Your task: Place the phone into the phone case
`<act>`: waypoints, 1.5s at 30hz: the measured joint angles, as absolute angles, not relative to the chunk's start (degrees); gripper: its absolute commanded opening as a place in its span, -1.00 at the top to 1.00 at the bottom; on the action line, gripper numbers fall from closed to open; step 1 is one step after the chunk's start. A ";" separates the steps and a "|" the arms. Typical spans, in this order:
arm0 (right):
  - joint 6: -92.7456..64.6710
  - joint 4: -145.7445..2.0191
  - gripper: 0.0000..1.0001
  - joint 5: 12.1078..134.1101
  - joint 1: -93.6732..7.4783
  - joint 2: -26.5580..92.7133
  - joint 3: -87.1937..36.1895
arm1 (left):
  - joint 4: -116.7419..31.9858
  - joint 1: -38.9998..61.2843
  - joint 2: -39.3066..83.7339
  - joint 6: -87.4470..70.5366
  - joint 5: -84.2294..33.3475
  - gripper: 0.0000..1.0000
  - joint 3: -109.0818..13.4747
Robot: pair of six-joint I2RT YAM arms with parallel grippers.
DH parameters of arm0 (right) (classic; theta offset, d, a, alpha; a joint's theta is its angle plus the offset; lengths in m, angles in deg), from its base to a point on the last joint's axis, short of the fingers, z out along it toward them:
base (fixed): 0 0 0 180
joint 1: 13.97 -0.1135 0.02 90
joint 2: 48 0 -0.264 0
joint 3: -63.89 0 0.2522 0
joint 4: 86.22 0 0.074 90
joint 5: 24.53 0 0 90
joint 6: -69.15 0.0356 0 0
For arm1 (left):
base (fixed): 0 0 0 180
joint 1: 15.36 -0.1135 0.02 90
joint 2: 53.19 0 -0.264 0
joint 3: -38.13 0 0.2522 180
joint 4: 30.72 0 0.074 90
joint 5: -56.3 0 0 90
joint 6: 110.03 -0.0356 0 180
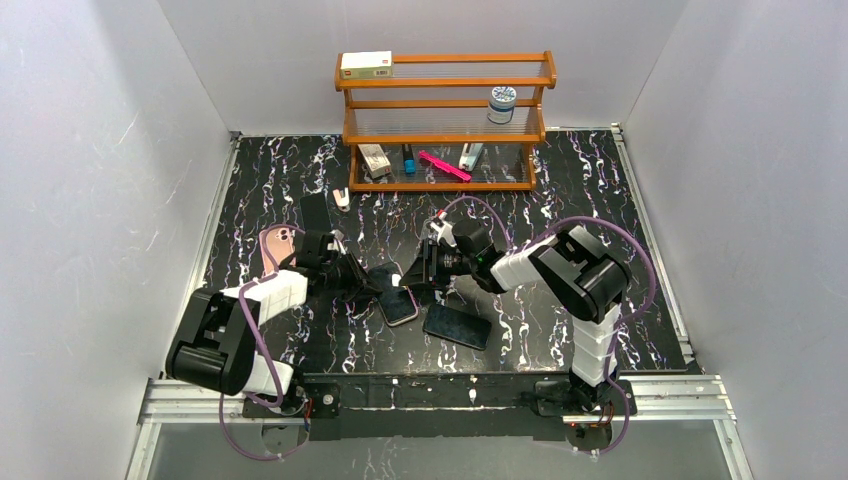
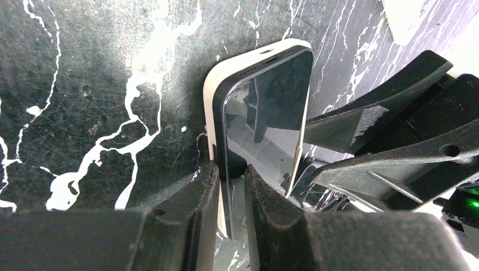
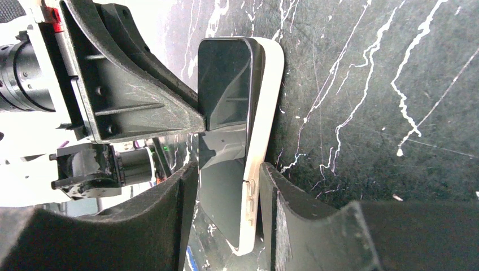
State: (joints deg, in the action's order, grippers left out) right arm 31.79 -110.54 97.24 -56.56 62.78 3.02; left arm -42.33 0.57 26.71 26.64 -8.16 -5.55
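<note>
Table (image 1: 560,200): black, marbled, with a wooden shelf (image 1: 445,100) at the back. Both arms reach inward and meet near the middle.

Phone (image 1: 398,305): between the two grippers, mid-table. In the wrist views it appears tipped up on a long edge. Dark glass screen on one face, pale case (image 3: 272,101) against its back. The case looks partly on; whether every edge is seated cannot be told. A second dark phone (image 1: 457,325) lies flat just beside.

Left gripper (image 2: 231,169): clenched narrow on one long edge of the phone, one pad on the screen, the other on the case back.

Right gripper (image 3: 229,175): set wider, fingers loosely astride the phone, not clamping it.

Handling, as a judgement: the phone is stiff and fairly light, its glass slick and breakable. The case lip likely flexes a little. Safest hold is by the long edges or the case rim, not flat on the glass. Seat the corners one at a time, with gentle pressure.
</note>
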 measured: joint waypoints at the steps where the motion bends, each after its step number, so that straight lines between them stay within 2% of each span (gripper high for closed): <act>1: 32.45 -111.09 -0.02 97.65 -56.43 63.06 3.02 | -42.24 0.54 26.60 26.68 -8.16 0.62 -5.39; 6: 35.40 -114.41 -0.03 99.79 -55.79 64.64 3.19 | -40.17 0.33 26.14 27.62 -7.66 0.62 -4.06; 13: 35.92 -115.31 -0.03 100.84 -55.47 65.10 3.22 | -38.22 0.13 25.02 28.70 -7.59 0.73 -2.38; 21: 29.04 -104.73 -0.07 101.41 -55.66 65.10 -1.18 | -37.63 0.11 25.24 28.83 -7.22 0.82 -2.27; 30: 21.12 -93.80 -0.18 97.98 -57.45 63.43 -5.20 | -40.97 0.28 25.24 28.30 -7.79 0.39 -3.58; 36: 18.74 -90.94 -0.22 96.01 -58.50 62.43 -6.01 | -48.10 1.66 24.06 26.73 -8.23 0.30 -4.98; 38: 18.28 -90.52 -0.22 95.53 -58.70 62.17 -6.01 | -49.17 1.66 23.69 26.47 -8.56 0.30 -5.02; 45: 18.98 -90.70 -0.22 95.79 -58.74 62.08 -5.79 | -48.56 1.64 23.62 26.51 -7.90 0.61 -4.58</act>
